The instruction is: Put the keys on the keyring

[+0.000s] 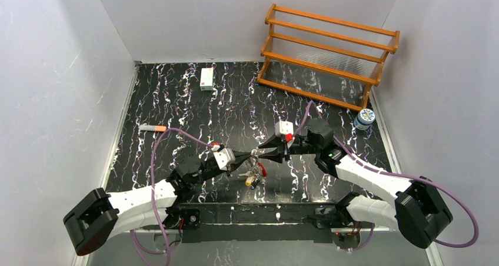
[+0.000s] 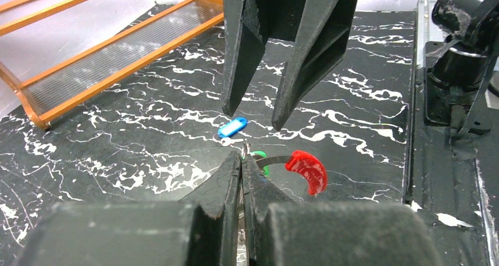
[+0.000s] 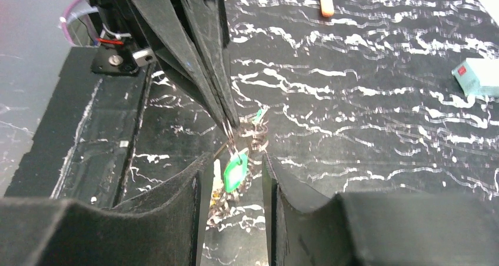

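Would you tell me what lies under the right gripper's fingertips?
A blue key tag lies on the table beneath the open right gripper; the shut left gripper covers whatever lies nearer.

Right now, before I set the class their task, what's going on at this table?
A robot is putting keys on a keyring. The left claw is shut on the ring's thin metal loop, holding it up. The right claw faces it, open, with the green-tagged key hanging loose in its gap. The blue-tagged key appears to lie on the table just beyond. Whether the green one is already threaded is unclear.
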{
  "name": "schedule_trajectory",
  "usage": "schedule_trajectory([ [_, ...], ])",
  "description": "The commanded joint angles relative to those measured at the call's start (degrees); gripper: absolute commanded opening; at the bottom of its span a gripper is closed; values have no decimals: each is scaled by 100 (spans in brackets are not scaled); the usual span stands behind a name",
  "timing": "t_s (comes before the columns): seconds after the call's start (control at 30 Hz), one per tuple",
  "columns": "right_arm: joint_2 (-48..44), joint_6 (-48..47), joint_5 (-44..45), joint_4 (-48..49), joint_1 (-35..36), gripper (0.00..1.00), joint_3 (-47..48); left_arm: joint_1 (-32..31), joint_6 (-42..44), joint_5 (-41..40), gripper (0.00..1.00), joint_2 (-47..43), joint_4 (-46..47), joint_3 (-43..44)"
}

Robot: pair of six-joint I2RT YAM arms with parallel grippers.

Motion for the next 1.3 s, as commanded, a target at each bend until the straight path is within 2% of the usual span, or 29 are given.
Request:
schedule_trajectory([
  [0.0,33,287,-676,952,-24,44,41,-11,-54,191,0,-107,460,-27],
  [0.3,525,290,-955,1139,-19,42,227,-12,-63,223,0,-65,508,-29],
  [0.43,699,292,-981,1174,-21,34,272,-12,-63,246,0,-40,511,-16],
  [0.63,799,437,-997,1468,-24,30,283,-18,-69,289,0,18,508,6],
  [0.73,867,465,-1014,1496,-17,21,307,-12,-71,298,0,36,511,11],
  [0.87,909,464,-964,1418,-18,2,330,-16,-78,297,0,23,507,11],
  [1.03,845,194,-867,850,-21,1,456,-19,-71,173,0,-20,509,-13],
  [1.13,724,-144,-667,267,-19,1,559,-16,3,-25,21,-109,490,-60],
  [1.27,622,-683,-312,-931,-21,1,931,-15,200,-345,35,-315,343,-163],
])
